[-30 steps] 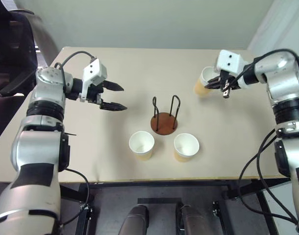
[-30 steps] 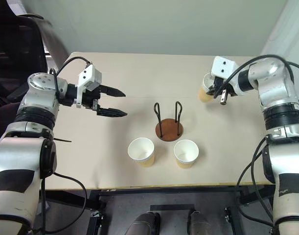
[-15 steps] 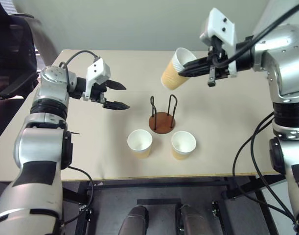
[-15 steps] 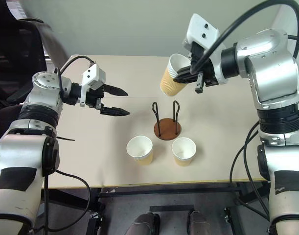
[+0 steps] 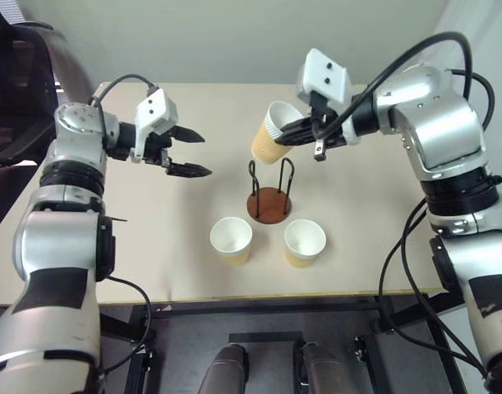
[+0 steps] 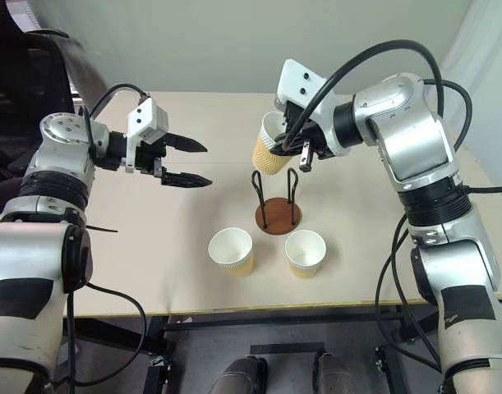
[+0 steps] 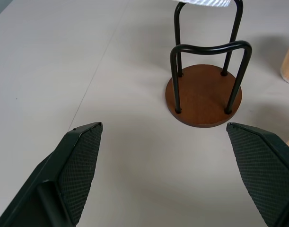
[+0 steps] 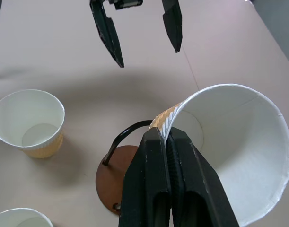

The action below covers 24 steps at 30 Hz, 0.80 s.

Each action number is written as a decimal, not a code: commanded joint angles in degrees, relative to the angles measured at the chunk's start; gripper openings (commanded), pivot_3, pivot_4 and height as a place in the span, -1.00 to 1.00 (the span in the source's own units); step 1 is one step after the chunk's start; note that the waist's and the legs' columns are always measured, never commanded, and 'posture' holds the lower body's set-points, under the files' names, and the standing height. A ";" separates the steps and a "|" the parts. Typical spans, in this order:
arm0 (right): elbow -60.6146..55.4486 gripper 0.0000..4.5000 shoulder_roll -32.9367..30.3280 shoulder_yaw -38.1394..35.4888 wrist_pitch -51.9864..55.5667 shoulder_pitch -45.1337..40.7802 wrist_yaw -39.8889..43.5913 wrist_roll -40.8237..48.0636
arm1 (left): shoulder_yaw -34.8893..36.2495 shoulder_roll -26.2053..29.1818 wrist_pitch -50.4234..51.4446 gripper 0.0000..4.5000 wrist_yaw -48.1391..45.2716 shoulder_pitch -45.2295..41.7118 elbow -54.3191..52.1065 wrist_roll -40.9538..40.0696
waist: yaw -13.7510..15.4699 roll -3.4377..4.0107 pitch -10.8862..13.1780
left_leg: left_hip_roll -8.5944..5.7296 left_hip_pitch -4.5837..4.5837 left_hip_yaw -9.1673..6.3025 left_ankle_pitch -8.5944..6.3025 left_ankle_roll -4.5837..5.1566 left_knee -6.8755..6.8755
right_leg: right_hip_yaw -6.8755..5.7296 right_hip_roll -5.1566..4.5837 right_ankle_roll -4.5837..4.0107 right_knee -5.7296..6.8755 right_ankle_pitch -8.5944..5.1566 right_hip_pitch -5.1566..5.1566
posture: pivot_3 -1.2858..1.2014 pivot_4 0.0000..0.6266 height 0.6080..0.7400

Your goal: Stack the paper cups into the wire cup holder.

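None of the three paper cups is in the wire cup holder yet, so the stacking has barely begun: its round brown base shows bare between the two black wire loops, as the left wrist view makes plain. One cup is on its way, though. The right tool has its two fingers pinched together on the wall of the carried cup just at the rim, one finger inside and one outside (the right wrist view shows the rim squeezed between them), and holds it in the air above and slightly behind the holder, close to the tops of the loops but not touching them as far as I can judge. That cup is tilted: its long axis runs at a slant, the white open mouth turned up and toward the right arm, the narrow tan bottom pointing down toward the holder. By my reading it needs to be brought more upright and centred over the loops before it goes down. The other two cups stand upright on the worktop, mouths up, just in front of the holder: the left-hand cup and the right-hand cup, a small gap between them, both waiting their turn. The left tool hangs over the worktop well to the holder's left, its fingers spread wide apart and empty, pointing toward the holder.
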 commanded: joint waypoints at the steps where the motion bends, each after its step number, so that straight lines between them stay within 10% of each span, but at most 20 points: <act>1: -1.23 -0.98 -0.44 0.68 -1.77 0.26 0.64 0.35 | 1.37 1.54 -0.45 1.00 0.01 -0.80 -0.66 -0.61 | 0.05 -0.01 -0.01 | 0.03 0.01 -0.02 -0.01 -0.01 0.02 | -0.02 -0.02 0.01 -0.04 0.00 0.01 | 0.03 -0.52 1.00; 24: -3.96 -0.98 -3.46 4.23 -7.56 4.26 2.58 -2.57 | 1.40 1.19 -0.82 1.00 -0.11 -0.39 -0.75 -0.63 | -0.08 -0.01 -0.01 | 0.09 0.06 -0.13 0.05 0.04 0.24 | 0.04 -0.10 0.00 0.11 0.09 0.15 | 0.03 -0.52 1.00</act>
